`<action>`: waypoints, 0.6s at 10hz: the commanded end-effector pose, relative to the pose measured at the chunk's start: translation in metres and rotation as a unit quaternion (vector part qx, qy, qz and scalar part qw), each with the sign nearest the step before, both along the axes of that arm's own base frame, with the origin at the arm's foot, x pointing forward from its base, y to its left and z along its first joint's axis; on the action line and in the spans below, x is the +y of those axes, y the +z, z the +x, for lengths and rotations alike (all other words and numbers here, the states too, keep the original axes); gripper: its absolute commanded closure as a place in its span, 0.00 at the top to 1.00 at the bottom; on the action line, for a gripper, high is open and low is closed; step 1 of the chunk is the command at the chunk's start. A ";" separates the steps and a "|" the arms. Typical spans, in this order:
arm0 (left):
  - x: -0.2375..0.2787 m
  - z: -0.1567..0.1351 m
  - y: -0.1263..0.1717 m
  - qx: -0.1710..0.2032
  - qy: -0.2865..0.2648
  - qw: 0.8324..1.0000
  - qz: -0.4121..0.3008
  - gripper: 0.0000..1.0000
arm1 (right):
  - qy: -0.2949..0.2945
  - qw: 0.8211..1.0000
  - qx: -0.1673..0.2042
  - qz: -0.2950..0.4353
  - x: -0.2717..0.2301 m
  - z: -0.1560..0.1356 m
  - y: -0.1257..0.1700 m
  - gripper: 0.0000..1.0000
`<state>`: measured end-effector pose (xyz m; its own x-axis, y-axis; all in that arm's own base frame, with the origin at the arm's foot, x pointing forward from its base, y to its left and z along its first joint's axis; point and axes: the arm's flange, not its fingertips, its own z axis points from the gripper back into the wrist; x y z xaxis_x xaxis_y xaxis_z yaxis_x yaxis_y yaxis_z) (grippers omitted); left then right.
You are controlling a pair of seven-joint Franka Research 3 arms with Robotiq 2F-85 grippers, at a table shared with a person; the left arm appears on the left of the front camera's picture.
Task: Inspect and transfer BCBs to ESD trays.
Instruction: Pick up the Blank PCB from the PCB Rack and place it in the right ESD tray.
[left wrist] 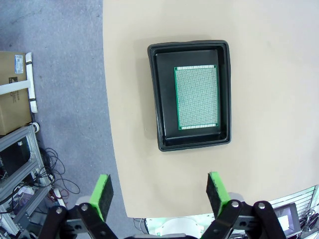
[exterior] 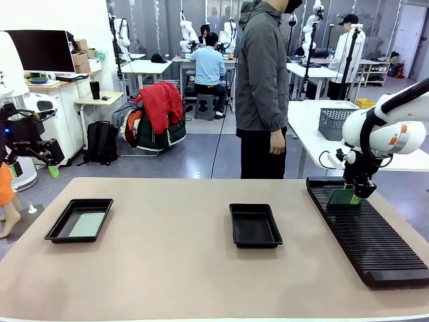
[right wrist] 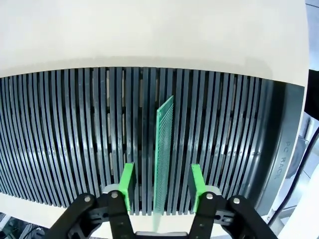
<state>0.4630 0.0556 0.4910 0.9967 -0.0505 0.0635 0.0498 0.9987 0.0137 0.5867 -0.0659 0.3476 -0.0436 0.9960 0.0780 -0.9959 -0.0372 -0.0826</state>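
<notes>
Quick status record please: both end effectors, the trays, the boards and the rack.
left end effector: open, raised, looking down on left tray
left tray: holds flat board
centre tray: empty
rack: upright board standing in a slot
right end effector: half open, closing, pads either side of upright board, gaps visible
person: standing at far side, not touching the table

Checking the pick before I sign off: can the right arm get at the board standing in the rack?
Probably yes. The right tool straddles the upright board in the rack, half open and closing, with a pad on each side and gaps between; no other board crowds it.
</notes>
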 end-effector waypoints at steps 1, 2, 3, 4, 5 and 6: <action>0.001 0.000 -0.001 -0.001 0.001 1.000 0.001 1.00 | -0.004 1.000 0.009 -0.006 0.002 0.002 0.004 0.49; 0.001 0.000 -0.001 -0.001 0.001 1.000 0.001 1.00 | -0.002 1.000 0.009 -0.005 0.003 0.003 0.004 0.41; 0.001 0.000 -0.001 -0.001 0.001 1.000 0.001 1.00 | -0.003 1.000 0.008 -0.006 0.003 0.003 0.005 0.40; 0.001 0.000 -0.001 -0.001 0.001 1.000 0.001 1.00 | -0.002 1.000 0.007 -0.005 0.003 0.004 0.006 0.33; 0.001 0.000 -0.001 -0.001 0.001 1.000 0.001 1.00 | -0.004 1.000 0.009 -0.008 0.003 0.005 0.006 0.31; 0.001 0.000 -0.001 -0.001 0.001 1.000 0.001 1.00 | -0.004 1.000 0.010 -0.007 0.003 0.006 0.006 0.24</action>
